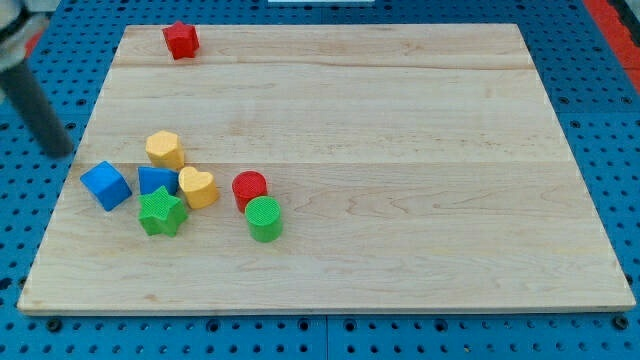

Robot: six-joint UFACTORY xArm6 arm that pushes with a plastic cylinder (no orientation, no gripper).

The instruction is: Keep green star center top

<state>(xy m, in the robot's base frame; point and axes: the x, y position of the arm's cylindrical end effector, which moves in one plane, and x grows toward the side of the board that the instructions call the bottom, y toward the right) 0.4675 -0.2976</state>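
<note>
Slanting down from the view's top-left corner, blurred, the rod ends with my tip (60, 150) just off the board's (400, 150) left edge, touching no block. From it, the green star (161, 212) sits at 4 o'clock, well apart, touching the blue block (157, 181) and yellow heart (198, 187).

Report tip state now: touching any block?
My tip: no gripper, holding nothing. It sits off the board's left edge, apart from every block; nearest is the blue block. Green star untouched.
</note>
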